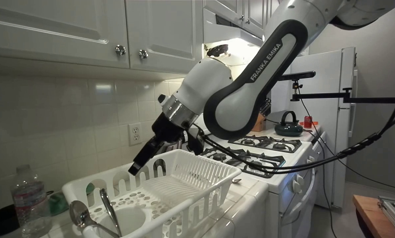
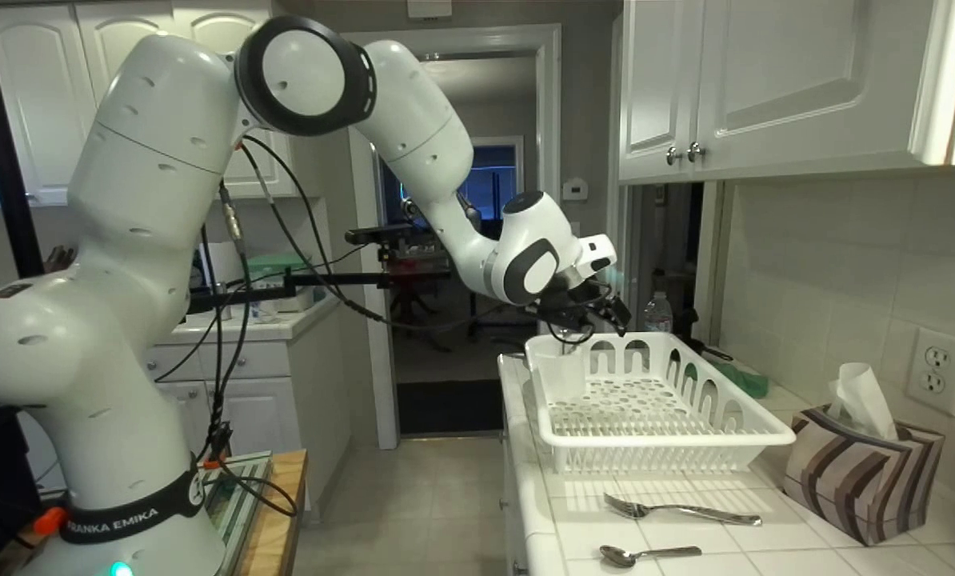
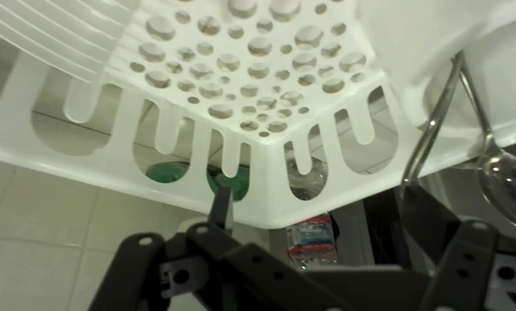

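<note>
At one end of the white dish rack (image 2: 673, 440), a spoon (image 1: 79, 213) and a second metal utensil (image 1: 109, 208), type unclear, lean up out of the built-in cup (image 2: 561, 376). Claw (image 3: 316, 192) hangs over that end, jaws spread wide, nothing gripped. The finger (image 3: 426, 220) on the right of the wrist view overlaps the top of the second utensil; can't tell if touching.

Handling: slow, small moves look best, fingers off the rim. Rack seems light plastic, so a nudge could skid it. Slim shiny handles would probably twist, so a square grip at mid-length should beat one at the tip. Spread fingers could snag a utensil; sideways swings are safer higher up.

Rack sits on a white tiled tabletop (image 2: 573, 528). In an exterior view, a fork (image 2: 669, 507) and a loose spoon (image 2: 623, 556) lie on its near side, tissue box (image 2: 853, 472) to the right, doorway (image 2: 548, 120) far left of the rack. Plastic bottle (image 1: 30, 201) near left in an exterior view, green item (image 1: 58, 202) near it, unclear. Kitchen: tiled wall (image 1: 85, 132) with outlet (image 1: 135, 133) and cabinets (image 1: 164, 33) on the left, stove (image 1: 295, 157) past the rack, then kettle (image 1: 288, 128), red can (image 1: 308, 122), fridge (image 1: 326, 66) far right.
</note>
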